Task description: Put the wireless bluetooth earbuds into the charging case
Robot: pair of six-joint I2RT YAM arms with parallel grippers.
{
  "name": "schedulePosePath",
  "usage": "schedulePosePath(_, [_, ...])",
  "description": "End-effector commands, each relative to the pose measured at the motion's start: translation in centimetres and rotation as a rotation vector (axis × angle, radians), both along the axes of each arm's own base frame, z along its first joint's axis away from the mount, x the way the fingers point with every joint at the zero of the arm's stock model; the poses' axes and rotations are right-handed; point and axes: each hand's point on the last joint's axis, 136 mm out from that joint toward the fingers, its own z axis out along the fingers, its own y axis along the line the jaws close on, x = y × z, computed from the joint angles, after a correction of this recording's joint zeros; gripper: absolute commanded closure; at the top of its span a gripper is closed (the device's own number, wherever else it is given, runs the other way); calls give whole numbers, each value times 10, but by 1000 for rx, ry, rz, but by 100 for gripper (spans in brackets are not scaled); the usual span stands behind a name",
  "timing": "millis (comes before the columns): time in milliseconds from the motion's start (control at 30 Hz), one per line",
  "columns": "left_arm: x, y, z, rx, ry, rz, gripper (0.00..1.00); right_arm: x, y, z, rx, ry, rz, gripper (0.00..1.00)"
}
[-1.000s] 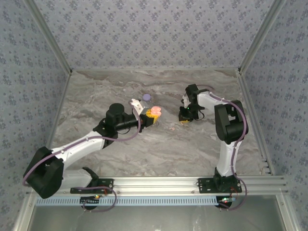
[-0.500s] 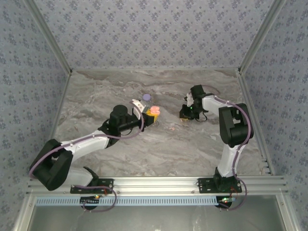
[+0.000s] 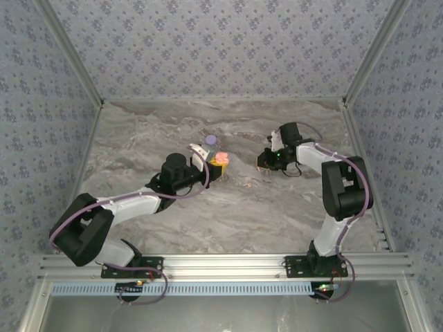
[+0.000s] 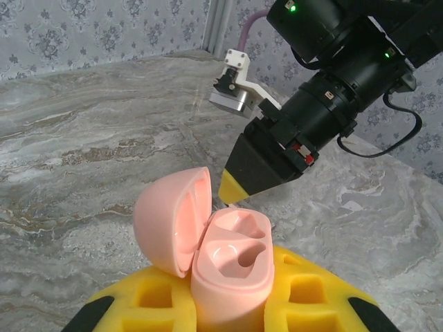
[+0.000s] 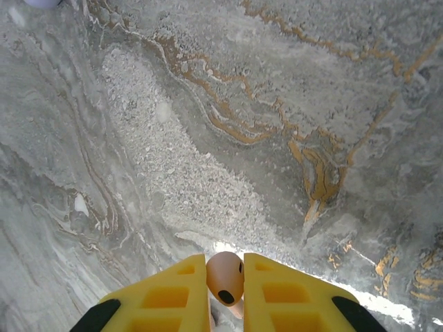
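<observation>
My left gripper (image 4: 232, 283) is shut on the pink charging case (image 4: 232, 266), which stands upright between the yellow fingers. Its lid (image 4: 169, 221) hangs open to the left and both wells are bare. In the top view the case (image 3: 221, 158) sits mid-table in my left gripper (image 3: 218, 167). My right gripper (image 5: 225, 268) is shut on one pink earbud (image 5: 225, 277), just above the marble. From the left wrist its yellow fingertips (image 4: 235, 187) point down right behind the case. A pinkish earbud speck (image 3: 247, 185) lies on the table between the arms.
A lilac round case (image 3: 211, 140) lies on the marble table (image 3: 173, 124) behind the left gripper; its edge shows at the right wrist view's top left (image 5: 41, 2). Patterned walls enclose the table on three sides.
Both arms have shifted pose: the left elbow moved right, and the right wrist swung back and right. Both grippers stay near the same spots, the grips unchanged.
</observation>
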Motion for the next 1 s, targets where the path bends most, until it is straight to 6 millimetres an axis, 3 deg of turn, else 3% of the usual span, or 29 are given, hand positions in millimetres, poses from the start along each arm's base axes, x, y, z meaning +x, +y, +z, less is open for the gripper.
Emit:
schedulePosePath(0, [3,-2,9,-42,-30,15,91,2,11,29,104,-59,-1,85])
schedulePosePath(300, [8,-2,18,-113,-52,53,90,-6,32,105,241,-266,61,85])
schedulePosePath(567, [8,-6,36,-187,-83,52,91,-26,61,170,344,-429,161,84])
schedulePosePath(967, [6,-7,46,-205,-102,49,91,-55,101,223,424,-537,323,83])
